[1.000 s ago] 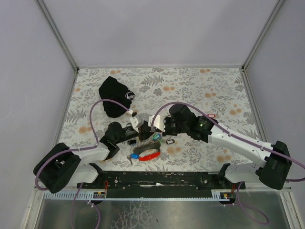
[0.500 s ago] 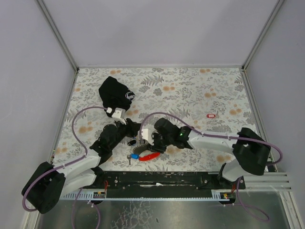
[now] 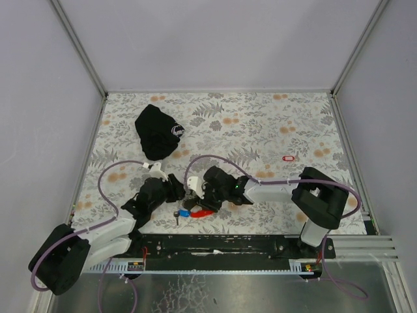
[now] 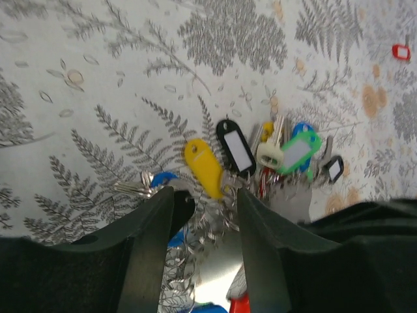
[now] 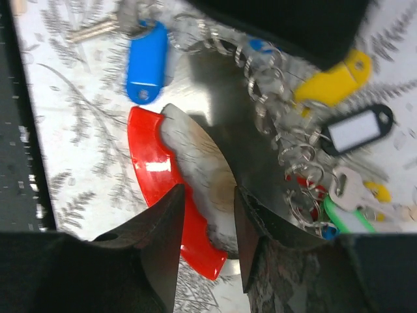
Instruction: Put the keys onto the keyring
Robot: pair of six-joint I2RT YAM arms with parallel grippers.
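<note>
Right by the near edge of the counter (image 3: 260,124) lie a blue tag (image 3: 184,212) and a metal plate with a red curved edge (image 3: 203,212), the closest parts of the bunch of keys (image 3: 193,203). Just beyond them the two arms meet over that bunch. The left end effector (image 3: 172,189) comes in from the left with its fingers (image 4: 153,248) spread. A tangle of small wire rings (image 4: 215,215) lies in the gap between them, and the yellow tag (image 4: 202,168), black tag (image 4: 236,149) and green tag (image 4: 296,151) fan out just past the fingertips. The right end effector (image 3: 197,189) comes in from the right, also spread. Its fingers (image 5: 260,254) stand on either side of the plate's rim, where the red edge meets the metal. Whether the pads touch the plate cannot be told. Farther out and well apart from the bunch, a lone red tag (image 3: 288,158) lies to the right. A black cloth pouch (image 3: 158,132) sits to the far left.
</note>
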